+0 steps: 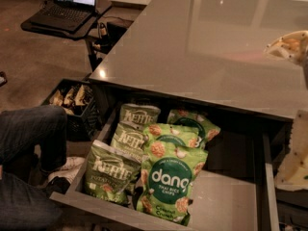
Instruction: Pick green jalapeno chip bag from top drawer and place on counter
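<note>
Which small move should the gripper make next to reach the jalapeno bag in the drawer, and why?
Probably swing the gripper left and down toward the green jalapeno chip bag. The gripper sits at the view's right edge, over the counter, far from that bag, which lies front-left in the open top drawer, beside the dang bags.
</note>
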Robot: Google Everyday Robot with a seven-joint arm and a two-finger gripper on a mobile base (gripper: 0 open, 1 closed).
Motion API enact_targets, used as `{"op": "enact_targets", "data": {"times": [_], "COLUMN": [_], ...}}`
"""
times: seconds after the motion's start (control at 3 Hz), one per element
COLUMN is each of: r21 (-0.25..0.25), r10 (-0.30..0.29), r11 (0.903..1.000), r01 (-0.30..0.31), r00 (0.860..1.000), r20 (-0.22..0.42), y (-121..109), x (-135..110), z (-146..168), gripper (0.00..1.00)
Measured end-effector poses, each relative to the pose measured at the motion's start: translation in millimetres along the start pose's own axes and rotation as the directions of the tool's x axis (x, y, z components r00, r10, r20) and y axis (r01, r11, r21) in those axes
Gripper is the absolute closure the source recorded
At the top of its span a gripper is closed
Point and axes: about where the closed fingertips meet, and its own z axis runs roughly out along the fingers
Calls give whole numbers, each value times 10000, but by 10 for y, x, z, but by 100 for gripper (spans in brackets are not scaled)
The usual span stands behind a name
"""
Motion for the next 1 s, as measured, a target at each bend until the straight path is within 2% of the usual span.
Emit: {"op": "enact_targets", "data": {"times": [0.67,1.0], "r21": [0,52], "r10": [0,-328], "r11": [10000,9994], "r01": [0,328], "r00": [10000,9994], "r20": [0,-113], "y": [0,36], "x": [0,-132], "z": [0,316], "gripper": [0,0]}}
